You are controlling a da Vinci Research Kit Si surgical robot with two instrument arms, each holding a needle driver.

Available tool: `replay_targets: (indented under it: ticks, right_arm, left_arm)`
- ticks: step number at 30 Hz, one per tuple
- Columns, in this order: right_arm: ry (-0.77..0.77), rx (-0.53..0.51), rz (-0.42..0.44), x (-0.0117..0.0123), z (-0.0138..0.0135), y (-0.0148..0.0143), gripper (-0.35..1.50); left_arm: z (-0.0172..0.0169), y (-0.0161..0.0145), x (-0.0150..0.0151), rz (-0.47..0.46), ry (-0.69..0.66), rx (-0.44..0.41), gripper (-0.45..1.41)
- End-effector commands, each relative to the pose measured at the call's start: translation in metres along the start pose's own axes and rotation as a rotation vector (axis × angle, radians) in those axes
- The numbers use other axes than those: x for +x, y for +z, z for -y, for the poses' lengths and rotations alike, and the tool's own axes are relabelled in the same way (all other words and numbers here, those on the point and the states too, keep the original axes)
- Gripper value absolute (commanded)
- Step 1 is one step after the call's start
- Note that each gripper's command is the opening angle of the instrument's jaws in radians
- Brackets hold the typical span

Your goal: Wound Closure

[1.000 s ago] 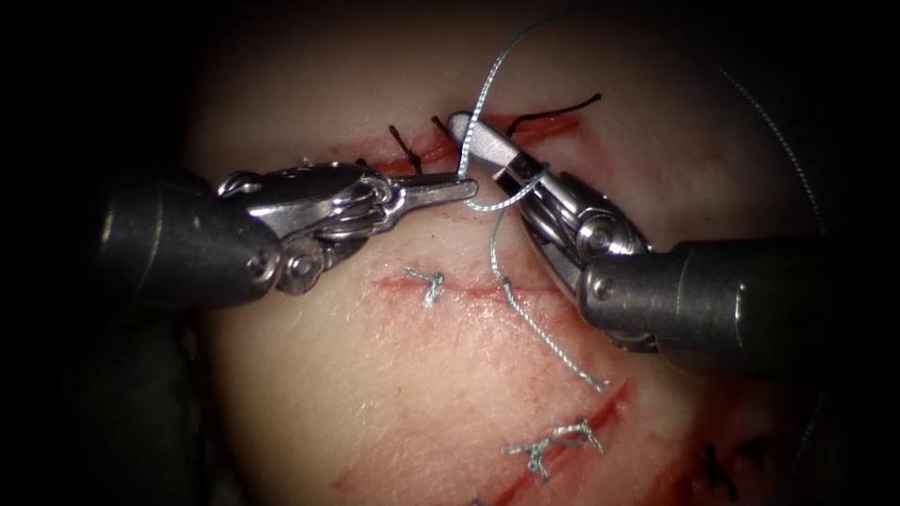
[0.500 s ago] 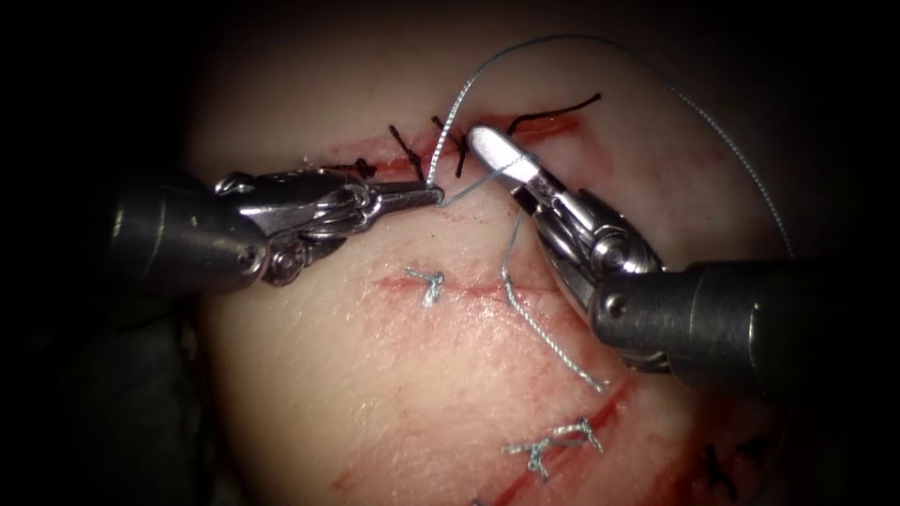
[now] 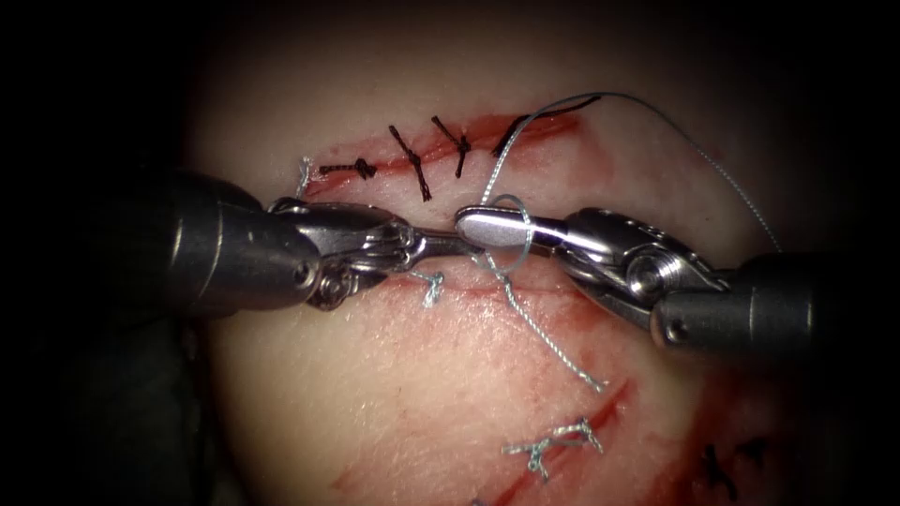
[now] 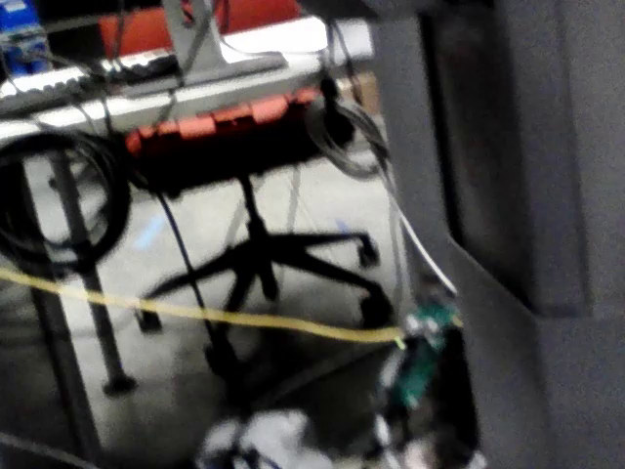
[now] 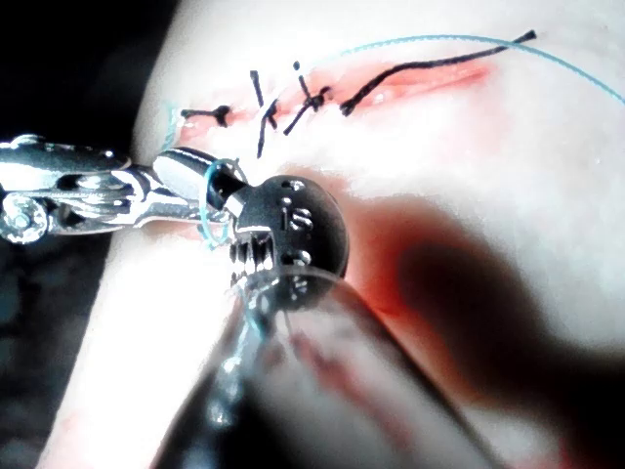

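On the tissue [image 3: 422,394], my right tool [image 3: 487,228] lies level over the middle cut [image 3: 525,290], jaws shut and empty. A loop of pale thread [image 3: 514,234] is wound around them. My left tool [image 3: 448,245] comes in from the left and meets the right tool tip to tip, its jaws shut on the thread. From there the thread rises past the top cut [image 3: 534,126] and arcs away to the right. Its short tail [image 3: 553,342] lies loose on the tissue right of the loop. In the right wrist view the loop [image 5: 210,200] sits on my right tool's jaws [image 5: 190,171], beside the left tool [image 5: 146,203].
The top cut carries several black stitches [image 3: 412,161]. A pale knot [image 3: 429,286] sits on the middle cut and another [image 3: 553,443] on the lowest cut. Red fluid stains the tissue along the cuts.
Both tools have come down from the top cut to the middle one. The right tool has swung level with the thread loop still around its jaws. The left tool has carried its thread down and right.
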Motion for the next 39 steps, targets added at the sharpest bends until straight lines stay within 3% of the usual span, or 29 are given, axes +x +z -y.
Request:
replay_targets:
  ticks: [1, 4, 5, 7, 9, 13, 22, 27, 31, 35, 37, 39]
  right_arm:
    - [0.005, -0.008, 0.041, 0.0003, -0.0002, 0.0006, -0.35]
    - [0.021, 0.001, 0.166, 0.0004, 0.0001, 0.0001, -0.35]
    - [0.021, 0.001, 0.166, 0.0004, 0.0001, 0.0001, -0.35]
    - [0.024, -0.001, 0.292, 0.0003, 0.0005, 0.0001, -0.35]
    - [0.023, 0.009, 0.343, 0.0002, 0.0009, 0.0004, -0.35]
    - [0.022, 0.060, 0.420, -0.0004, 0.0020, 0.0012, -0.35]
    - [0.031, 0.038, 0.576, -0.0010, 0.0032, 0.0015, -0.35]
    - [0.007, -0.098, 0.740, 0.0004, 0.0037, 0.0015, -0.35]
    - [-0.026, -0.275, 0.882, 0.0023, 0.0041, 0.0021, -0.35]
    - [-0.097, -0.348, 1.021, 0.0048, 0.0047, 0.0031, -0.35]
    - [-0.110, -0.365, 1.058, 0.0052, 0.0049, 0.0033, -0.35]
    - [-0.150, -0.407, 1.164, 0.0052, 0.0052, 0.0034, -0.35]
  left_arm:
    - [0.0002, 0.0007, -0.0001, -0.002, -0.001, 0.001, -0.45]
    - [0.0004, 0.0012, -0.0003, -0.005, -0.004, 0.004, -0.45]
    - [0.0004, 0.0012, -0.0003, -0.005, -0.004, 0.004, -0.45]
    - [0.0003, 0.0018, -0.0004, -0.007, 0.015, 0.006, -0.45]
    - [0.0003, 0.0022, -0.0004, -0.005, 0.021, 0.005, -0.45]
    - [0.0008, 0.0033, -0.0007, 0.002, 0.044, 0.004, -0.45]
    - [0.0009, 0.0038, -0.0004, 0.008, 0.071, 0.002, -0.45]
    - [0.0005, 0.0039, -0.0006, 0.010, 0.082, 0.001, -0.45]
    - [0.0000, 0.0041, -0.0009, 0.009, 0.086, 0.002, -0.45]
    - [-0.0007, 0.0043, -0.0012, 0.009, 0.096, 0.001, -0.45]
    - [-0.0008, 0.0043, -0.0013, 0.010, 0.096, 0.001, -0.45]
    - [-0.0008, 0.0043, -0.0013, 0.011, 0.096, 0.001, -0.45]
